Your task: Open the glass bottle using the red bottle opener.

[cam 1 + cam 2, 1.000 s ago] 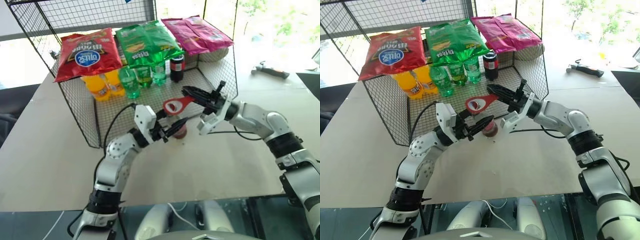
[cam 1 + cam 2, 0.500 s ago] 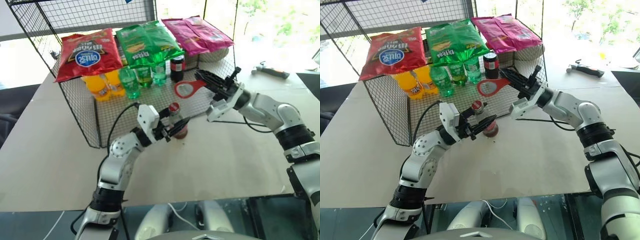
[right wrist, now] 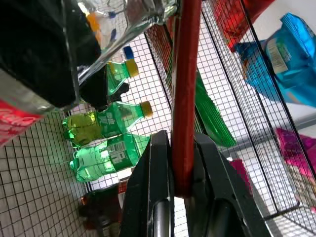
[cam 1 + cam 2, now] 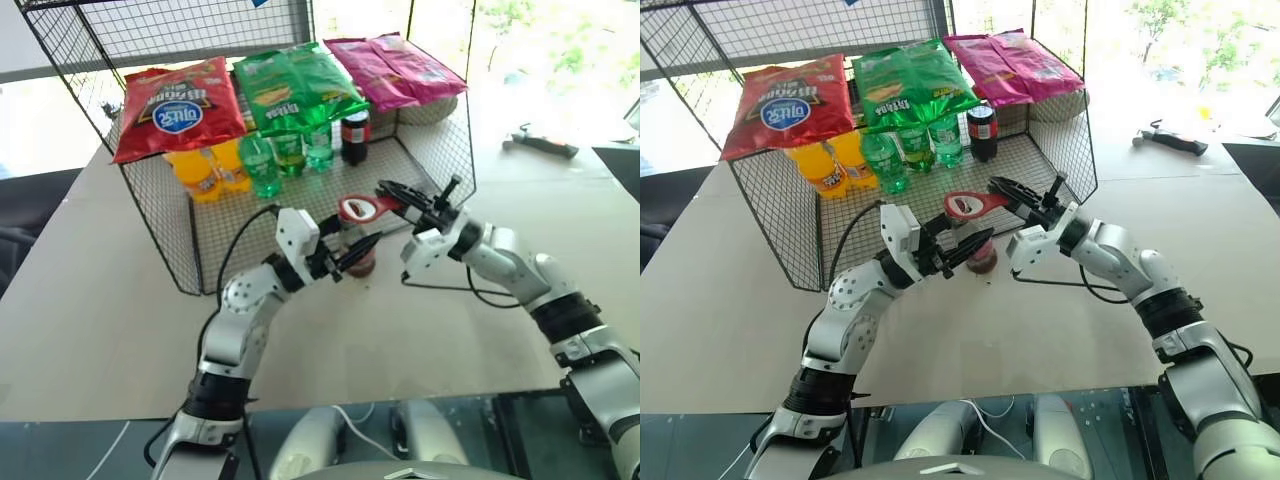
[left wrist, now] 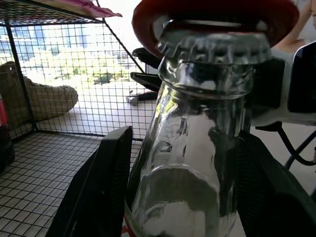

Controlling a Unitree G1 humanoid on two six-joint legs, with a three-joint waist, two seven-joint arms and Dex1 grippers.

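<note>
While the glass bottle (image 4: pixel 357 250) stood upright on the tabletop (image 4: pixel 90 300) just in front of the wire basket (image 4: pixel 160 215), the left gripper (image 4: pixel 350 255) held it with its two black fingers (image 5: pixel 106 173) closed around the body below the neck. The red bottle opener (image 4: pixel 365 208) lay across the crown cap, its ring-shaped head sitting on top of the cap's crimped edge. The right gripper (image 4: pixel 408 198) was clamped tight on the opener's handle, both fingers (image 3: pixel 153 197) pressed flat against the red strip. Behind the bottle, the basket's open front held green bottles (image 4: pixel 275 155) and orange ones (image 4: pixel 205 172). Bare table spread wide to the robot's right, with a dark tool (image 4: pixel 540 142) lying well apart near the far edge.
</note>
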